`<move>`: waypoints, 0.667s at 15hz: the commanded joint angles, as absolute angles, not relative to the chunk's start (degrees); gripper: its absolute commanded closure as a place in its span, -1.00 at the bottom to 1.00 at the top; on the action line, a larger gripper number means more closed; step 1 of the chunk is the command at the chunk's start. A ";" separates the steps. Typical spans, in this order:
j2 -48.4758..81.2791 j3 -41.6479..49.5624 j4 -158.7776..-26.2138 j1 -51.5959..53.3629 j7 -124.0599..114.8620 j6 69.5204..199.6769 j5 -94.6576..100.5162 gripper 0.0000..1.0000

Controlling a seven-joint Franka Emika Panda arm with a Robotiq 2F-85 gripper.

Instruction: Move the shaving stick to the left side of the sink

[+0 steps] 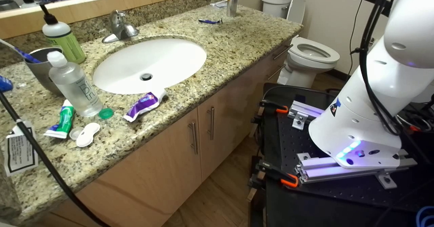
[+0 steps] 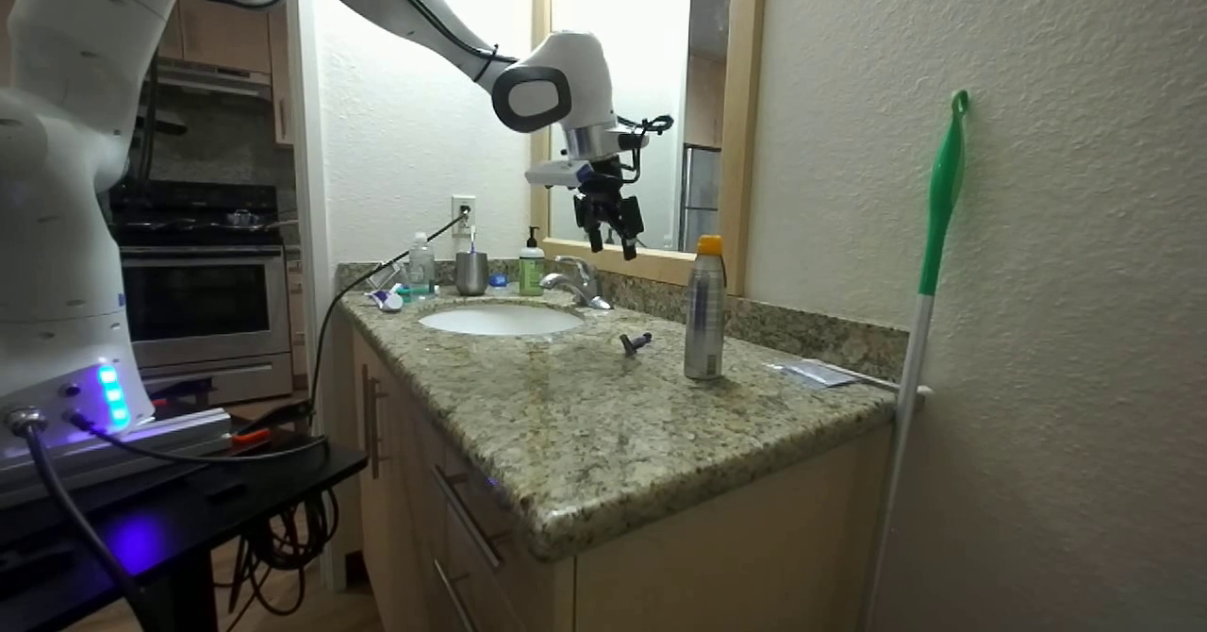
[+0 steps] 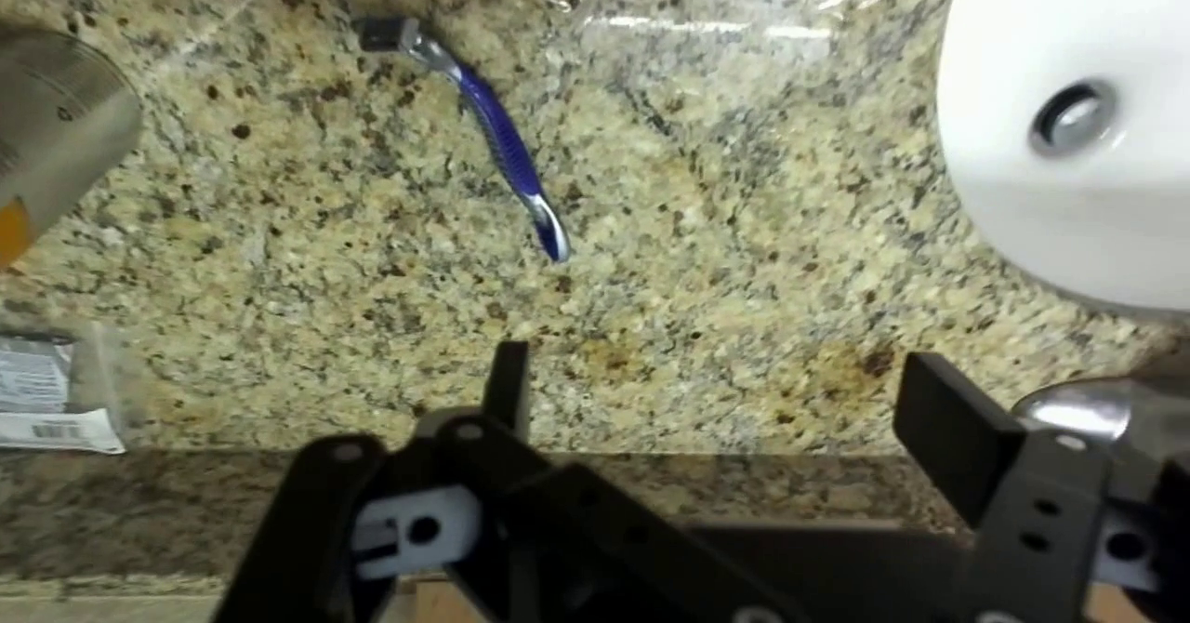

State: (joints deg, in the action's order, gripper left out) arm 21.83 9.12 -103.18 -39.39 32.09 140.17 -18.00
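Fingers stand wide apart, released, closest in the wrist view; their gripper hangs well above the counter. Outward from it there, the razor lies on the counter between ten and eleven o'clock, handle end nearer the gripper. At three the faucet shows partly behind a finger; at two, part of the sink; at nine, a packet; near ten, a can. Both exterior views show the razor between sink and can.

There is one shaving stick, one sink, one faucet, one spray can, two tubes and two bottles.
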 commanded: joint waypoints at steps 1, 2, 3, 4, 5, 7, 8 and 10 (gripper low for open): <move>23.10 7.27 -100.68 -40.74 41.82 133.96 -18.13 -1.00; 23.29 7.51 -100.32 -40.12 43.29 132.29 -17.08 -1.00; 23.54 8.02 -100.21 -39.03 43.93 130.91 -15.22 -1.00; 23.69 9.00 -100.59 -37.19 42.99 130.86 -11.87 -1.00; 23.35 10.61 -101.96 -34.54 39.46 133.74 -7.00 -1.00; 22.86 9.76 -101.67 -35.94 40.28 132.50 -9.55 -1.00; 23.08 10.07 -101.70 -34.95 39.64 132.58 -8.56 -1.00; 24.45 10.21 -100.81 -34.48 40.69 132.67 -7.94 -1.00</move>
State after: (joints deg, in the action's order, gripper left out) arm 23.05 9.66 -102.12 -34.77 39.32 132.91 -7.99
